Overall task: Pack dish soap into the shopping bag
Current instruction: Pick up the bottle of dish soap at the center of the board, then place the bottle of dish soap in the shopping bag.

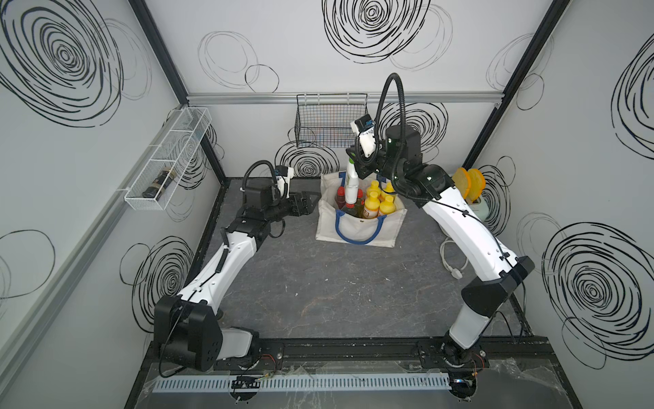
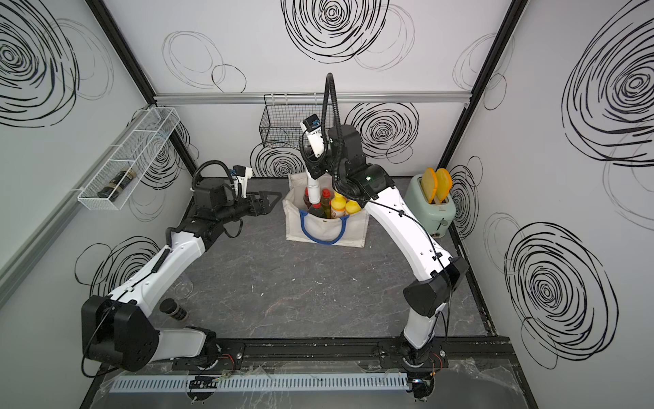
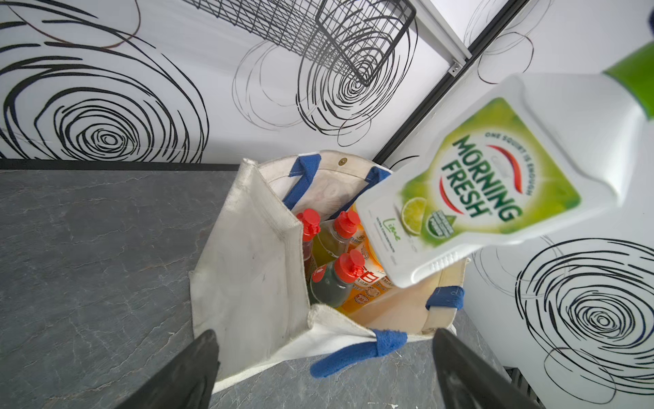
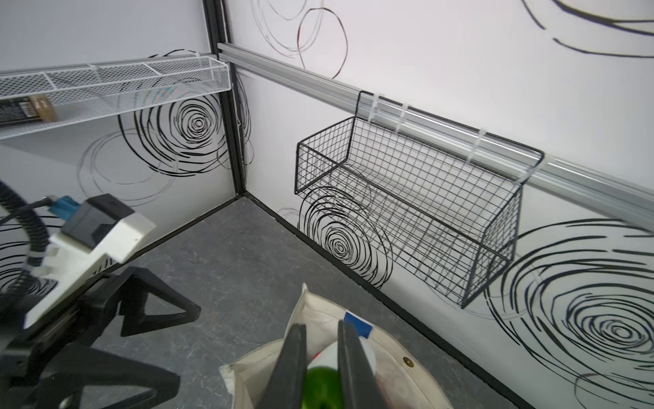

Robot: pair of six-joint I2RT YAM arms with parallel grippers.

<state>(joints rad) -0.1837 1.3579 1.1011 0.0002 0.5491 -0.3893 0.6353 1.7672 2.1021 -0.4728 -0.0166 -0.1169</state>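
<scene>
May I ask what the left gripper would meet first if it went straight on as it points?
Probably the side wall of the boxy off-white canvas tote with blue rope handles, though depth is unclear.

Robot-lab test enclosure: swirl-printed wall panels, aluminium rail carrying a black wire basket, robot arms bolted to a base rail.

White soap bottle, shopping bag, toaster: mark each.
white soap bottle (image 3: 488, 177), left wrist view, green label
shopping bag (image 1: 359, 232), in a top view, front wall
toaster (image 2: 433, 212), in a top view, body side
</scene>
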